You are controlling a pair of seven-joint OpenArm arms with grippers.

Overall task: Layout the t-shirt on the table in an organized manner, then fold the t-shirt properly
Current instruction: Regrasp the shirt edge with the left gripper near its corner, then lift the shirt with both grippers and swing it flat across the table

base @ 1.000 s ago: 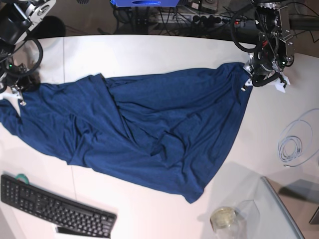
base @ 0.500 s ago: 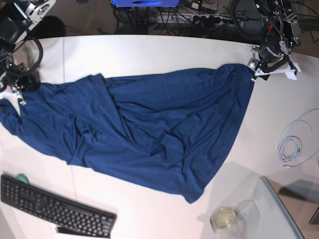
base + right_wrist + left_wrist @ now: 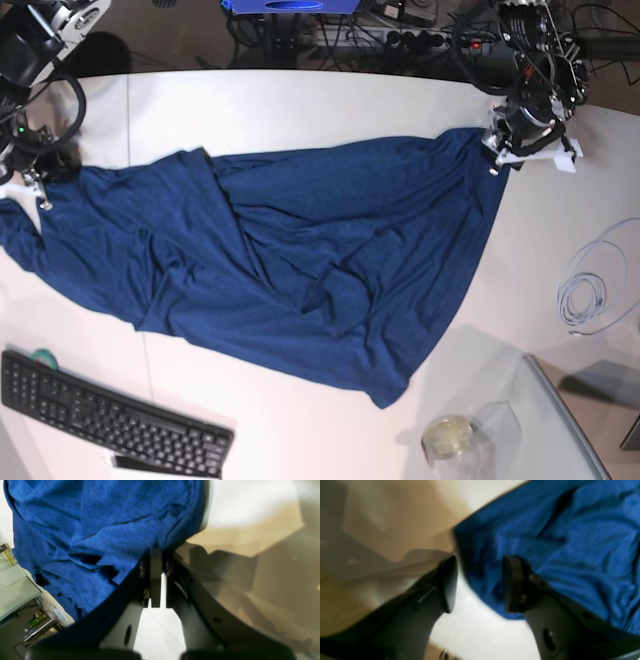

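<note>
The dark navy t-shirt lies stretched and wrinkled across the white table, from the far left edge to the upper right. My left gripper hovers at the shirt's upper right corner. In the left wrist view this gripper is open, with the cloth edge lying below and behind its fingers. My right gripper is at the shirt's left end. In the right wrist view it is shut, pinching the blue cloth at its tips.
A black keyboard lies at the front left. A coiled white cable sits at the right. A glass panel and a glass jar are at the front right. Cables and a power strip run behind the table.
My left gripper has opened and let go of the shirt's right corner. It swung up and away, then came back toward the corner. The right gripper and shirt stay still.
</note>
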